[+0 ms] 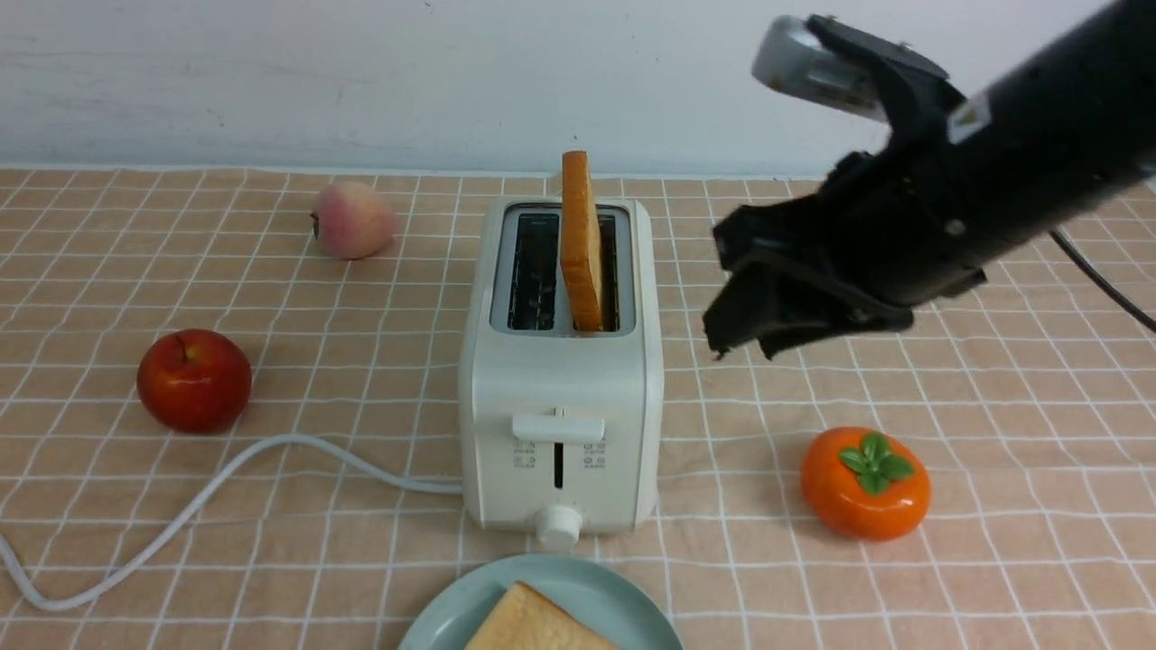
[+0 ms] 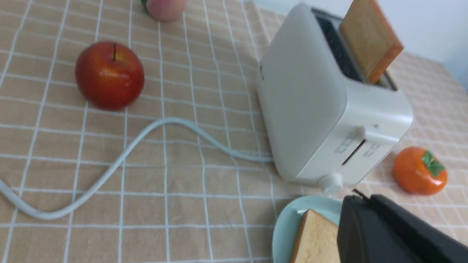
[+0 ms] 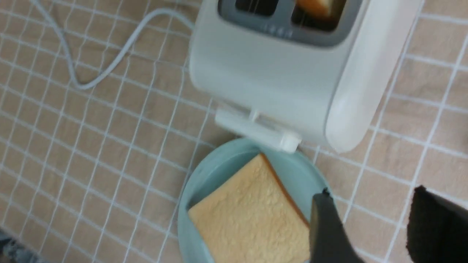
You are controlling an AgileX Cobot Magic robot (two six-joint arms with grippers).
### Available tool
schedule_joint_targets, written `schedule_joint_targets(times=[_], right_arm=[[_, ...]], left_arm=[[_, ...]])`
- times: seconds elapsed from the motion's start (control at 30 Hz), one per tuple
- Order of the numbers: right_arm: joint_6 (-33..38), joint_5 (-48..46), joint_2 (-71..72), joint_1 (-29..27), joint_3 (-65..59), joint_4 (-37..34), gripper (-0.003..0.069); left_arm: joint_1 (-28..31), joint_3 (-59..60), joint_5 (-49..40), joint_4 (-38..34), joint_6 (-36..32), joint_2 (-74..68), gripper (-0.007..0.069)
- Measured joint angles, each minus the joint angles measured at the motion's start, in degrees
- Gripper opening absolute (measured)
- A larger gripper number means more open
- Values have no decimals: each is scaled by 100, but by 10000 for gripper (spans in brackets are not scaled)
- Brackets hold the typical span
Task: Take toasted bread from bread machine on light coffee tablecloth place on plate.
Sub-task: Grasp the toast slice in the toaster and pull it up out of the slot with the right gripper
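One slice of toast (image 3: 248, 215) has been laid on the plate (image 1: 433, 611); the other slice (image 1: 579, 239) stands in the toaster (image 1: 560, 388). The right pincer (image 3: 365, 223) is parted and empty, the left pincer (image 2: 360, 201) closed. Next, the standing slice should be gripped and lifted.

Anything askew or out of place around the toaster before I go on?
One slice stands up out of the toaster's right slot, its top leaning slightly left. The other slice lies flat on the plate, rotated rather than squared to the toaster. No spill or damage stands out.
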State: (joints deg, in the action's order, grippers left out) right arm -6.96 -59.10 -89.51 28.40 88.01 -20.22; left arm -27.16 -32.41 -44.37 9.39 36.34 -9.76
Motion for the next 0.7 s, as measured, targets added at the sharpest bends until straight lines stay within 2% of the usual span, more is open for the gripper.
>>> schedule_joint_targets(times=[0.07, 0.17, 0.37, 0.6, 0.7], right_arm=[[-541, -30, -469, 123, 675, 466, 398], [-934, -40, -1068, 229, 1418, 821, 471], [-1057, -207, -2008, 326, 2539, 892, 569], [-1062, -62, -2734, 391, 3019, 885, 581], [-996, -20, -2888, 391, 3019, 914, 529]], left_arm=[[0, 0, -144, 6, 0, 437, -14], [0, 0, -411, 12, 0, 840, -14], [0, -6, -891, -74, 35, 1082, -14], [0, -6, -1173, -230, 43, 1089, -14], [0, -6, -1226, -257, 43, 1089, -14]])
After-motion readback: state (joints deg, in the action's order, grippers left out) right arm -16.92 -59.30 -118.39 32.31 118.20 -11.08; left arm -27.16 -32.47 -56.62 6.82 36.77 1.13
